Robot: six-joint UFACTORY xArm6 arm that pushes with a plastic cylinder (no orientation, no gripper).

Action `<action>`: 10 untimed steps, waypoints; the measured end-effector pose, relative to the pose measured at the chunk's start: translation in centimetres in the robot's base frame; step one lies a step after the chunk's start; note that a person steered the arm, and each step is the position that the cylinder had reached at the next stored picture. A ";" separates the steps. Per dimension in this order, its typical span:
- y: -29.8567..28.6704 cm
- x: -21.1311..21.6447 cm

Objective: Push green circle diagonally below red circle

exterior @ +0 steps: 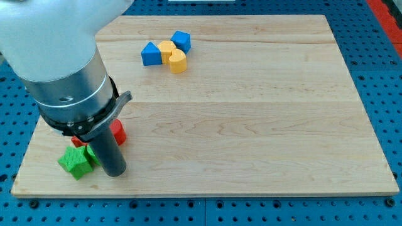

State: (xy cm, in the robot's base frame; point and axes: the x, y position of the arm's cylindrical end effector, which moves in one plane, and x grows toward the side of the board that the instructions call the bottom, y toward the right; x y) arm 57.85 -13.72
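My tip (115,172) rests on the board near the view's bottom left corner. A green block (76,161), star-like in outline, lies just left of the tip. A second bit of green (92,151) shows between it and the rod; its shape is hidden. A red block (117,132) sits just above the tip, partly covered by the arm, shape unclear. Another sliver of red (76,142) shows under the arm's body. I cannot make out which pieces are the circles.
A cluster sits at the view's top: a blue block (151,54), a blue cube (181,41), a yellow block (167,48) and a yellow heart-like block (178,61). The wooden board (251,119) ends close to the tip at the bottom left.
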 end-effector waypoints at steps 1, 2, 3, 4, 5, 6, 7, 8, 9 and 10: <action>0.0 0.0; 0.4 0.5; -2.4 0.8; -3.8 0.0; 0.2 -8.6; 1.1 -13.3; 4.3 -13.1; 8.4 -13.3; 10.3 -16.0; 6.3 -17.0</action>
State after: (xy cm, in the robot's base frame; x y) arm 40.89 -7.44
